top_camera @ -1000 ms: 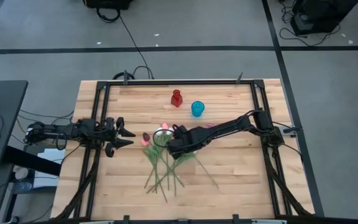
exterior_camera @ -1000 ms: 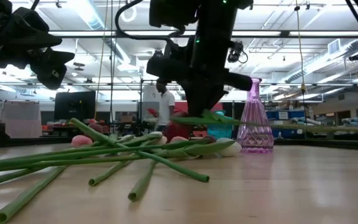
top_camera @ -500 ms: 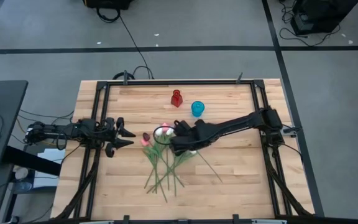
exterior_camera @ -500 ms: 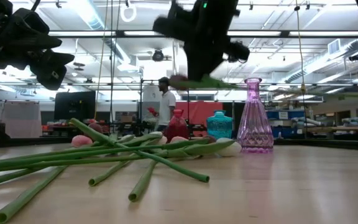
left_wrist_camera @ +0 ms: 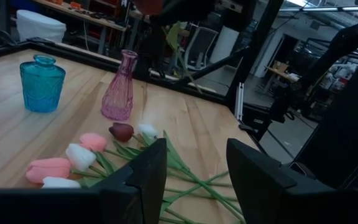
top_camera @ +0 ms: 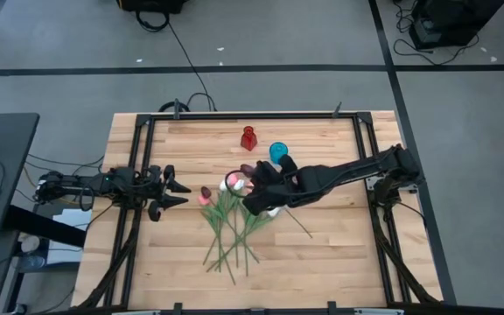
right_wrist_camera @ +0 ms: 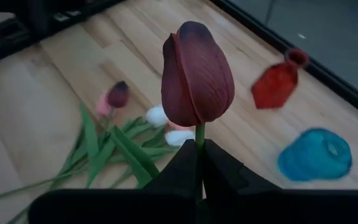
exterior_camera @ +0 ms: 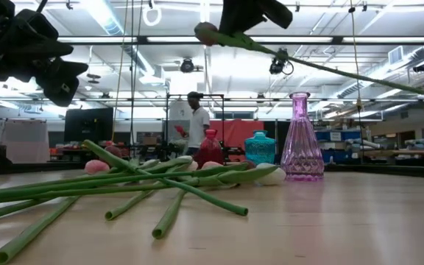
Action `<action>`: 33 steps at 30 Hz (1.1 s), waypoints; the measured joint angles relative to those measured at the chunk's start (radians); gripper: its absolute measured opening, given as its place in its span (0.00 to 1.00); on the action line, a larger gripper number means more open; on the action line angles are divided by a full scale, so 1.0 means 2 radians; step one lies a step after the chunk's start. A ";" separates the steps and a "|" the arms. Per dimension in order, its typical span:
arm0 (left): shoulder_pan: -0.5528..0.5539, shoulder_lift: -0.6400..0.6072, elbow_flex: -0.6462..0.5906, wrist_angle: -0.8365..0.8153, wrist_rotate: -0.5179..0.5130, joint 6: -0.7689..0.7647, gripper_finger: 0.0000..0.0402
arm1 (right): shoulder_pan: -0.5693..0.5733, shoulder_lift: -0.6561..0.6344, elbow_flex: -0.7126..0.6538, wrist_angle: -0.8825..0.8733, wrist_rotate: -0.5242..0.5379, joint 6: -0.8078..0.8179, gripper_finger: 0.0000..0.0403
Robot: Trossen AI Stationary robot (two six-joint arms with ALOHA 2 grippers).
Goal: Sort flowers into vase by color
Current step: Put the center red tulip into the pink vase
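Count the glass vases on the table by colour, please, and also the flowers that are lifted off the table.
Red glass vase: 1
Blue glass vase: 1
Pink clear glass vase: 1
Dark maroon tulip, held up in the right arm's fingers: 1
Total: 3 vases and 1 lifted flower.

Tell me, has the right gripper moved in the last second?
Yes. The right gripper, shut on a maroon tulip, has risen and shifted toward the blue vase.
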 joint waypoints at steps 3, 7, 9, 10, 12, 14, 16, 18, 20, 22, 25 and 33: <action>0.000 0.000 0.000 0.002 0.000 0.000 0.43 | -0.004 -0.016 -0.018 0.024 -0.010 -0.025 0.06; 0.000 0.000 0.000 0.001 0.000 0.000 0.43 | -0.007 -0.049 -0.057 0.070 -0.007 -0.056 0.04; 0.000 0.000 0.000 0.001 0.000 0.000 0.43 | -0.009 -0.070 -0.083 0.108 -0.007 -0.076 0.04; 0.000 0.000 0.000 0.001 0.000 0.000 0.43 | -0.010 -0.082 -0.097 0.129 -0.006 -0.088 0.04; 0.000 0.000 0.000 0.001 0.000 0.000 0.43 | -0.013 -0.105 -0.130 0.184 -0.007 -0.114 0.04; 0.000 0.000 0.000 0.001 0.000 0.000 0.43 | -0.016 -0.129 -0.168 0.238 -0.010 -0.136 0.04; 0.000 0.000 0.000 0.001 0.000 0.000 0.43 | -0.019 -0.155 -0.208 0.289 -0.010 -0.153 0.04; 0.000 0.000 0.000 0.000 0.000 0.000 0.43 | -0.022 -0.180 -0.249 0.337 -0.007 -0.169 0.04; 0.000 0.000 0.000 -0.002 0.000 0.000 0.43 | -0.024 -0.205 -0.288 0.395 -0.008 -0.189 0.04; 0.000 0.000 0.000 -0.002 0.000 0.000 0.43 | -0.024 -0.226 -0.322 0.448 -0.007 -0.212 0.04; 0.000 0.000 0.000 -0.002 0.000 0.000 0.43 | -0.024 -0.253 -0.359 0.521 -0.007 -0.247 0.04; 0.000 0.000 0.000 -0.002 0.000 0.000 0.43 | -0.024 -0.304 -0.386 0.611 0.011 -0.365 0.04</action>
